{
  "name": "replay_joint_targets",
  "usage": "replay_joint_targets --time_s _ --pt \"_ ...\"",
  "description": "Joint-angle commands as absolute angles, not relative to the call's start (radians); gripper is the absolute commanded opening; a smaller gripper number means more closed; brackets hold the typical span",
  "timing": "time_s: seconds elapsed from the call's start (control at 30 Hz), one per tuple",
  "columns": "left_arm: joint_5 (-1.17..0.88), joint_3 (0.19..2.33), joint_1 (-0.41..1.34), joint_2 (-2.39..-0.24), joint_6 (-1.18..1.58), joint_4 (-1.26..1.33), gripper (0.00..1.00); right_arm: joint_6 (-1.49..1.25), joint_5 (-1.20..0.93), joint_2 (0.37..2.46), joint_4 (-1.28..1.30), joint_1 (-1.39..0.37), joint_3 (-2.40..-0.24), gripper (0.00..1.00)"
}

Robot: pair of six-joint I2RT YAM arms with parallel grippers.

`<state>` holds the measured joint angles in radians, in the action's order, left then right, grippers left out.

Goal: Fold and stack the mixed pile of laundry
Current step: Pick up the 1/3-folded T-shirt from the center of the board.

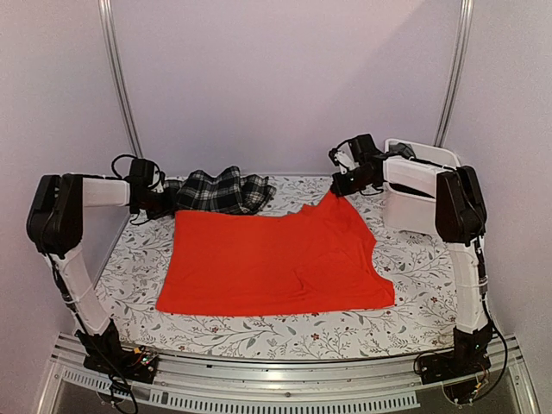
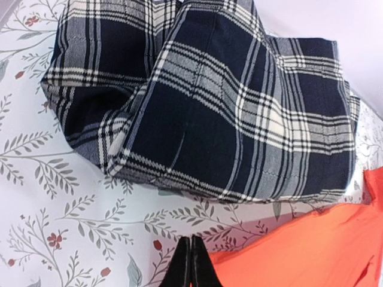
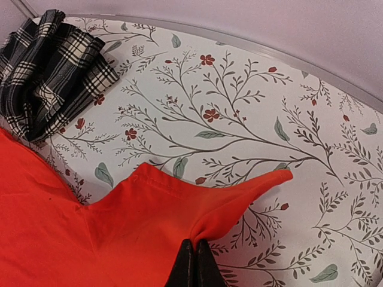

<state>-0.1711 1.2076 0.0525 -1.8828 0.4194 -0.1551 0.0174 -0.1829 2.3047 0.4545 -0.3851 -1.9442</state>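
Presently spreading orange-red garment (image 1: pixel 276 263) flat, pinched at far corner by right gripper (image 3: pixel 194 244), with left gripper (image 2: pixel 190 245) clenched alongside, grasp unclear; next, folding in half.

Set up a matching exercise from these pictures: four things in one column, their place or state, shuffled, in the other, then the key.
Things
1. orange-red garment
2. plaid garment
3. white bin
4. right gripper

Places or states
A. bunched up at the far edge of the table, left of middle
B. shut on a corner of orange-red cloth
C. standing at the far right corner
D. spread out across the middle of the table

Pairs: 1-D; 2-A; 3-C; 4-B
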Motion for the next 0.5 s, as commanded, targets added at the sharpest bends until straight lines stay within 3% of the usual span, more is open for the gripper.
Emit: replay_joint_targets --time_s 0.0,0.47 --pt "-0.162 1.144 0.063 -1.829 0.418 -0.151 0.00 -0.029 -0.222 2.192 0.402 -0.377 -1.829 0.00" --pt "-0.156 0.952 0.087 -1.681 0.454 -0.113 0.00 -0.058 -0.291 1.980 0.304 -0.388 -1.514 0.00"
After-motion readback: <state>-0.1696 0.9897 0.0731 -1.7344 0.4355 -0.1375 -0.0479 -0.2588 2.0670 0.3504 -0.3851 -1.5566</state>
